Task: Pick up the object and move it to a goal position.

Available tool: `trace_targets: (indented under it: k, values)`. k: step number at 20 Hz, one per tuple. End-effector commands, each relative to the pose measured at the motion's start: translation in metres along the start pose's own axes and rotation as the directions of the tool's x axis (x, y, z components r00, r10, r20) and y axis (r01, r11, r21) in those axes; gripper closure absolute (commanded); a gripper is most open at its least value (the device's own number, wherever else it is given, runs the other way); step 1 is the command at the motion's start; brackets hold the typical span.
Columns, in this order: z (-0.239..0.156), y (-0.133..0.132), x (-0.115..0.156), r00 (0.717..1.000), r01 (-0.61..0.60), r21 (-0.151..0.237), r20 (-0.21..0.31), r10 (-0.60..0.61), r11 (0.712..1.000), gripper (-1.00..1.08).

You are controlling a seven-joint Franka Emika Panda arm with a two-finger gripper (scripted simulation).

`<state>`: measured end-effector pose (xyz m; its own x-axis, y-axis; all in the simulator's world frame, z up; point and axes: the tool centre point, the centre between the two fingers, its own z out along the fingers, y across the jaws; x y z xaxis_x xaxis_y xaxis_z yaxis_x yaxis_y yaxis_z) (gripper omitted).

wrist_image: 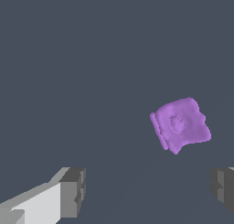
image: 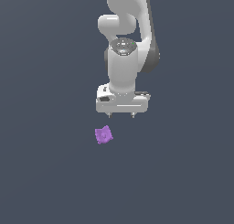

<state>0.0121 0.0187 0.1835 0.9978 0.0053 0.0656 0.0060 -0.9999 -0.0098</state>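
while the gripper hovers with fingers spread wide and empty, the purple lump lies apart from it near the worktop's middle, so the approach seems unfinished: next, centre over it and descend.

A bright purple lump, slightly mottled with paler and darker purple patches, is lying on a plain dark slate-blue floor. A glossy white robot arm is showing grey joints, and its gripper is showing dark grey fingertips.
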Motion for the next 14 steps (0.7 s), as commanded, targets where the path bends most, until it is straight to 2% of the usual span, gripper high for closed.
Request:
trace_targets:
  k: [1,14]
  values:
    - [0.0000,0.0000,0.0000,1.000,0.000,0.000,0.000,0.000,1.000,-0.60]
    - [-0.0057,-0.0065,0.0028,1.000,0.027,-0.021,-0.005,-0.027,0.999,-0.60]
